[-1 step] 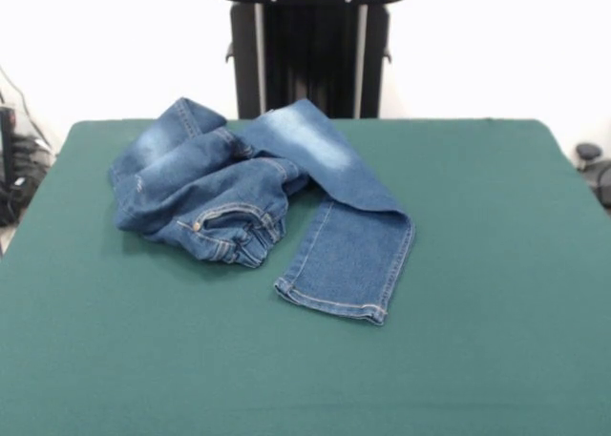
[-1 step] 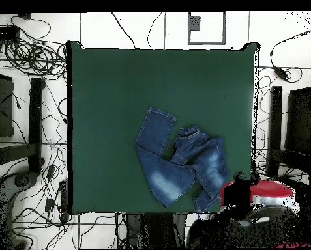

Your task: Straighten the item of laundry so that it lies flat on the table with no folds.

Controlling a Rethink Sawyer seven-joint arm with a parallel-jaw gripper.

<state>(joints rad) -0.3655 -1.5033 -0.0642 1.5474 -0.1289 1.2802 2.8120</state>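
Now, jeans (image 1: 263,202): bunched at the bench's (image 1: 477,312) robot-side edge, you see one leg stretched out flat, the other crumpled over the waist.
Hand: out of sight in both views, so you cannot tell its state.
Next move: pull the crumpled leg clear.

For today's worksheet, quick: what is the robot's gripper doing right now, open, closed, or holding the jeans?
Gripper: not in view in either picture, so whether it is open or closed cannot be told. The jeans lie crumpled, unheld, on the table.
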